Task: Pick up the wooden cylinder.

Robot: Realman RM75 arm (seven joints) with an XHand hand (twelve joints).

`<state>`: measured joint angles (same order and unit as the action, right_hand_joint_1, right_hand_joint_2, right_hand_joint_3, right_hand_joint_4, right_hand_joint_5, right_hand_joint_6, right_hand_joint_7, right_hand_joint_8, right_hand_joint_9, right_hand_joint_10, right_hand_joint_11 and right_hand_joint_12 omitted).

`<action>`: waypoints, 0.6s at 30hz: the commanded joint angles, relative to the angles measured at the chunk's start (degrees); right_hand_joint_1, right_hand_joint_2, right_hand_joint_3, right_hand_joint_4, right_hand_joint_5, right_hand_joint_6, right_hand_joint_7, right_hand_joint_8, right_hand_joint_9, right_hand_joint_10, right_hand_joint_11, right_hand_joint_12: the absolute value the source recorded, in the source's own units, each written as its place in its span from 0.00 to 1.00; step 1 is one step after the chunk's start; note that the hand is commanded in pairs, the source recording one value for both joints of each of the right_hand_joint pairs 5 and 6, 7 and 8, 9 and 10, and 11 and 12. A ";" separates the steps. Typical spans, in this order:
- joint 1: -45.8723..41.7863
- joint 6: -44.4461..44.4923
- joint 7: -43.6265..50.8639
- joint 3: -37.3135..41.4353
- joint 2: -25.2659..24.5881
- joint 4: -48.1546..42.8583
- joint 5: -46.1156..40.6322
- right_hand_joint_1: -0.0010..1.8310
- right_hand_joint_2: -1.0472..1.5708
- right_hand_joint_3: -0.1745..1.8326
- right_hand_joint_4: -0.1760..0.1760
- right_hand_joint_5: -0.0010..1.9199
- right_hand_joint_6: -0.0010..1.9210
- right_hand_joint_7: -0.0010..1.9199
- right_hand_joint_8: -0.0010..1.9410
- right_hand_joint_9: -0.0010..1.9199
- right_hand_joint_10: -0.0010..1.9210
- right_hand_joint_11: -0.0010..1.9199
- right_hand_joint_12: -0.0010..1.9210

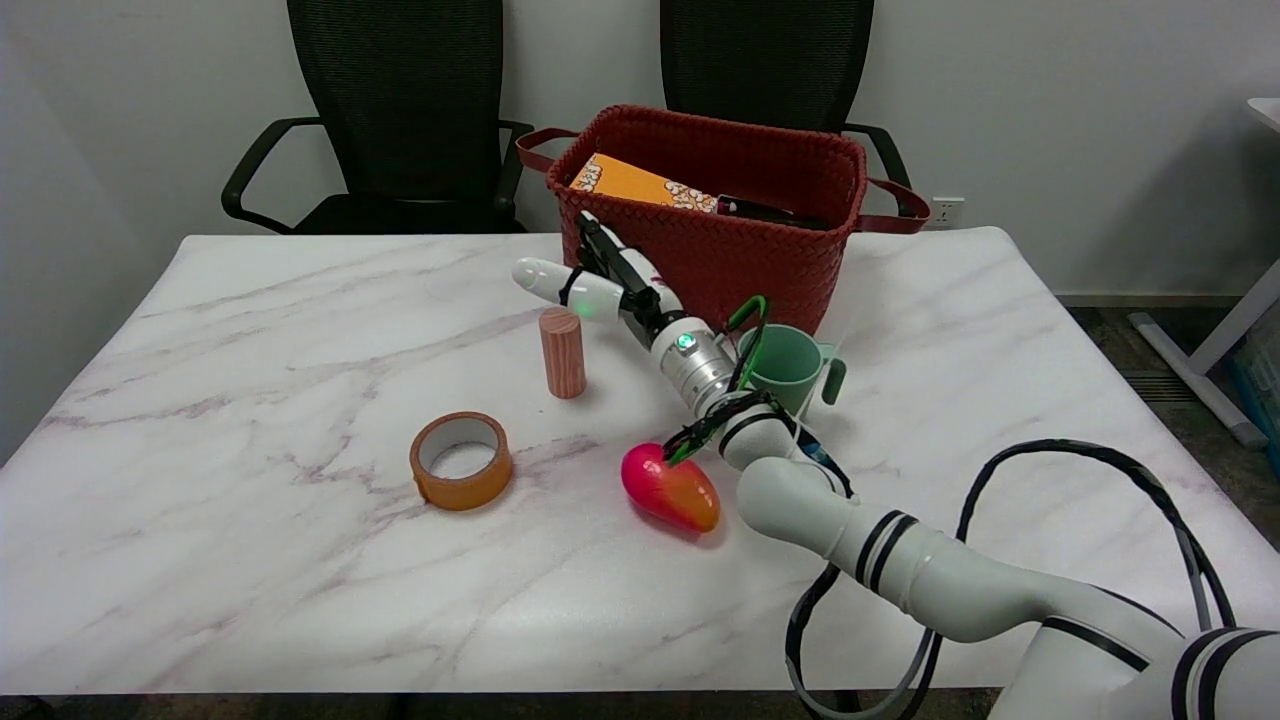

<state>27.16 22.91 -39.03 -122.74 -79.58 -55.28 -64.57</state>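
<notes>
- Wooden cylinder (562, 352) upright on marble table (250, 560), near centre, free-standing, nothing gripping it.
- Right hand (590, 285) just behind and to the right of the cylinder in the head view, above its top, reaching in on the white arm from lower right.
- Fingers (540, 279) extended and spread, pointing left past the cylinder's top; nothing held. Contact with the cylinder: none visible, small gap between fingertip line and cylinder top.
- Green status light lit on the wrist, another green glow at the palm.
- Red woven basket (715, 255) at table's far side, directly behind the hand; orange box (630, 185) and a dark item inside.
- Green mug (790, 365) just in front of the basket, partly hidden by the forearm.
- Red-orange mango-shaped fruit (668, 488) on the table near the elbow section, apart from the cylinder.
- Orange tape roll (461, 461) lying flat, front-left of the cylinder, apart from it.
- Two black office chairs (400, 110) behind the table.
</notes>
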 commanded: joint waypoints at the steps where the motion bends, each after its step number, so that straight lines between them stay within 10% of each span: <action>1: 2.18 0.39 -0.80 -0.55 -3.62 7.37 0.27 0.38 0.65 0.01 0.50 0.00 0.00 0.00 0.00 0.05 0.05 0.10 0.10; 18: 3.30 0.57 -0.88 -0.55 -5.81 12.14 0.27 0.34 0.65 0.09 0.50 0.00 0.00 0.00 0.00 0.04 0.04 0.08 0.08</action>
<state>29.27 23.05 -39.67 -123.18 -83.09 -47.86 -64.35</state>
